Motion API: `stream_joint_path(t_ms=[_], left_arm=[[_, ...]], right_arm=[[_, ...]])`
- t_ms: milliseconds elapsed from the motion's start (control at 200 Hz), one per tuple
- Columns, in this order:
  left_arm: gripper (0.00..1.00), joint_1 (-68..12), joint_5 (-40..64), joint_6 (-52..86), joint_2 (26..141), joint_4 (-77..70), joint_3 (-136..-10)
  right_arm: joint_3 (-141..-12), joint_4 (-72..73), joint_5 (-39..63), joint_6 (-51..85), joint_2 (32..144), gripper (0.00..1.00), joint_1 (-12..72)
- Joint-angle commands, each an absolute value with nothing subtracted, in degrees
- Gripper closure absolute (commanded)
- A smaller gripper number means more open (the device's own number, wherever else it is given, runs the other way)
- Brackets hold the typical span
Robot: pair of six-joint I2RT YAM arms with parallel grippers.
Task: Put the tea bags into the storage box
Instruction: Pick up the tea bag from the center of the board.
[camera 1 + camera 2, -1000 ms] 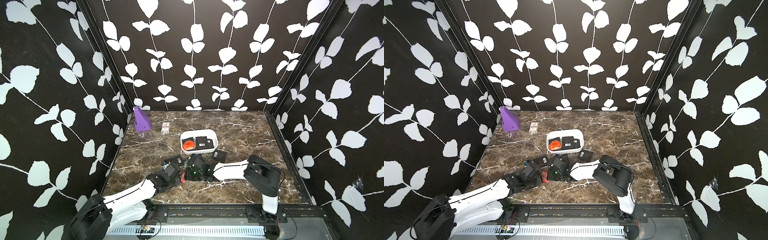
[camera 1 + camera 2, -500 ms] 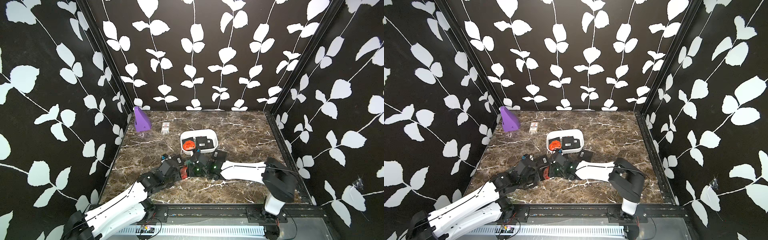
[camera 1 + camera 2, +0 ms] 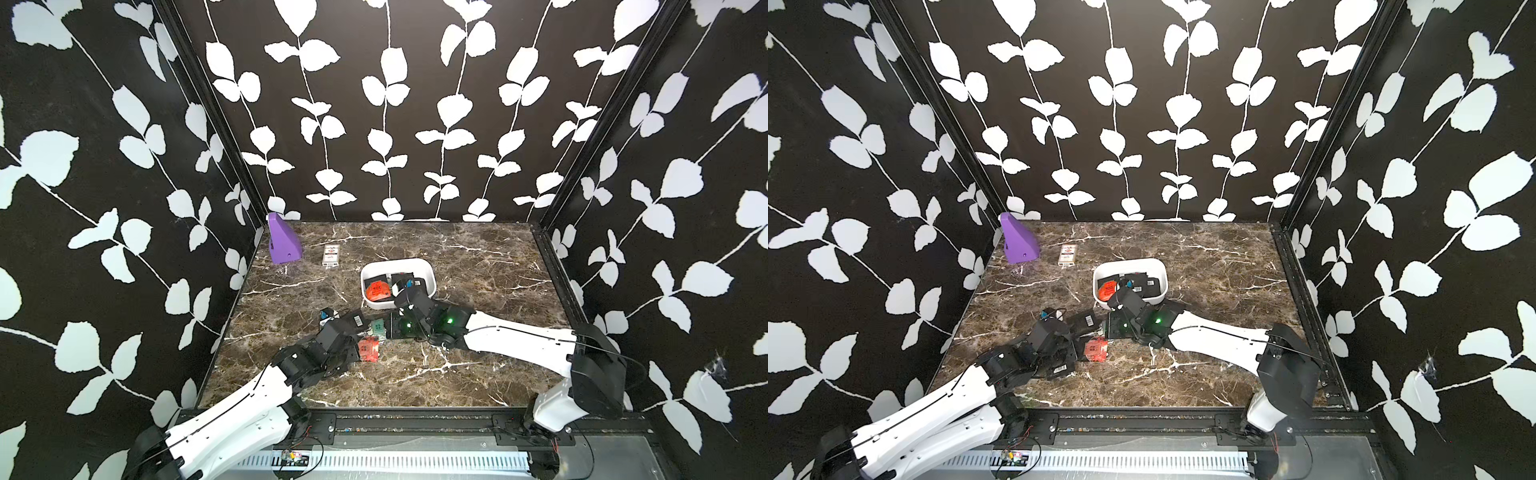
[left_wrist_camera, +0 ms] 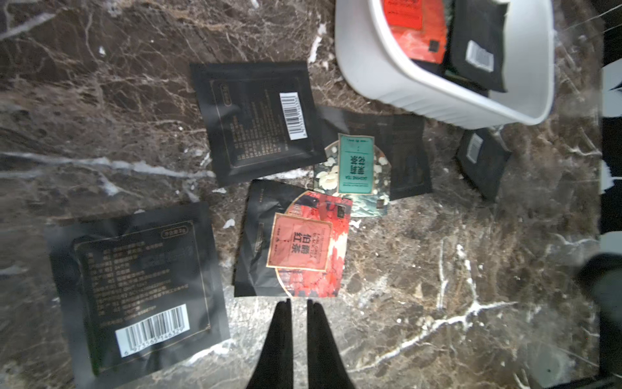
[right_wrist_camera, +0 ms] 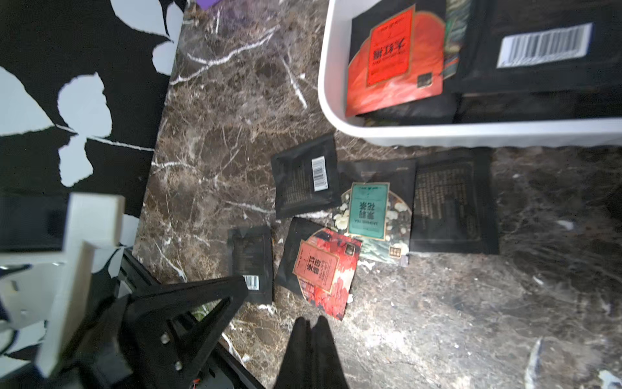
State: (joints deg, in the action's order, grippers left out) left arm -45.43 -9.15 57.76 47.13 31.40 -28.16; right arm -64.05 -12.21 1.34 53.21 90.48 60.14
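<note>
Left claw: the left gripper (image 4: 297, 304) has its fingers drawn almost together with nothing between them; the tips sit just beside the near edge of the red-orange tea bag (image 4: 303, 246), and I cannot tell whether they touch
Left arm: comes in from the lower left of the frame in both top views and ends at lower centre
Right claw: the right gripper (image 5: 311, 321) has its fingers pressed together and empty, with the tips near a corner of the same red-orange bag
Right arm: comes in from the lower right of the frame and stretches across to centre
Loose bags: these lie flat on the marble table (image 3: 457, 374), just below the centre of the frame; the green tea bag (image 4: 355, 165) meets the red-orange one at a corner, and the black tea bags (image 4: 255, 121) with barcode labels lie around them
Storage box: the storage box (image 3: 397, 262) is white, stands at centre frame just beyond the loose bags, and one black bag lies against its near wall
Inside the box: the boxed tea bags (image 5: 393, 60) are one red-orange bag beside black barcode ones
Far left: a white packet (image 3: 331, 254) lies beside a purple wedge (image 3: 282, 245) at the table's back left corner
</note>
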Motion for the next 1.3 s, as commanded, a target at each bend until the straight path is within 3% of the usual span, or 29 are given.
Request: stream_joint_path(t_ms=[0,375,700,1295], left_arm=[[0.99,-45.0,-10.0,55.6,51.7,30.4,-29.1],[1.00,-36.1,-3.1,53.4,62.9,17.5,-27.8],[1.00,-35.4,-1.5,53.9,69.0,15.2,-26.3],[1.00,-35.3,-1.2,55.3,68.4,15.2,-20.3]], right_arm=[[-61.8,-9.5,3.3,54.3,93.0,0.96,60.0],[-61.5,-0.9,6.5,57.9,102.8,0.77,60.5],[-61.0,2.1,6.6,60.7,107.0,0.67,60.6],[-58.8,1.9,4.5,64.0,109.1,0.61,60.9]])
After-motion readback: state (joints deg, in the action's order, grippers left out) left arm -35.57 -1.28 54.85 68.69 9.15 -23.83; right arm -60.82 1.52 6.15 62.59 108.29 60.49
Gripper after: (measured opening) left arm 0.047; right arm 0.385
